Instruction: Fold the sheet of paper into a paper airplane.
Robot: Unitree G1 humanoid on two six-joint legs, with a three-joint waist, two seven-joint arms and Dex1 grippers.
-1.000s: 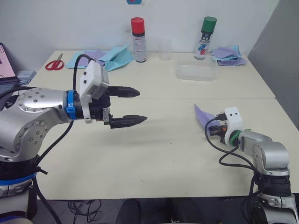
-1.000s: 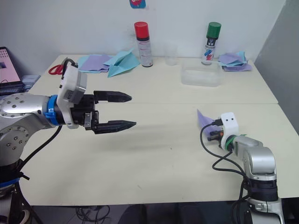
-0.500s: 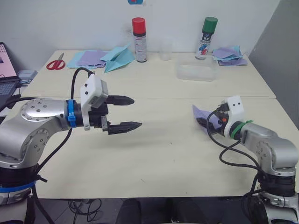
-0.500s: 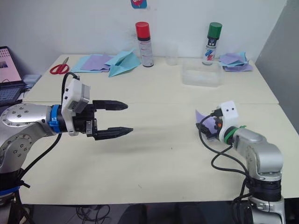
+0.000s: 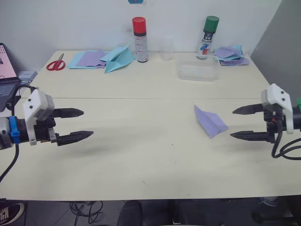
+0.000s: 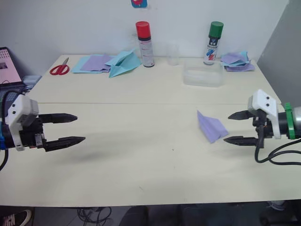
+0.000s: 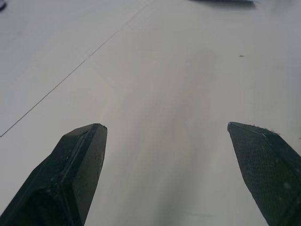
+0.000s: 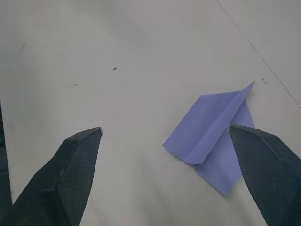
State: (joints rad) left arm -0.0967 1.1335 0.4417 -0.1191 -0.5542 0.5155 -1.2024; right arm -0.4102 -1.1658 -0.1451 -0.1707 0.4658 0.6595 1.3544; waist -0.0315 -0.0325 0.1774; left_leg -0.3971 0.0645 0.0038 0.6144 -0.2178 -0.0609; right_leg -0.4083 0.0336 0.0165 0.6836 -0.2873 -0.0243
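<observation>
Both of my arms have drawn back toward the sides since the earlier frame, and my right claw (image 5: 246, 123) has let go of the paper airplane (image 5: 210, 121). It now lies flat and free on the bench (image 5: 141, 155), right of centre, its point aimed away from me. My right claw hovers just beside it, fingers spread apart and empty. My left claw (image 5: 77, 125) hangs well apart over the bench's left side, fingers likewise spread.
</observation>
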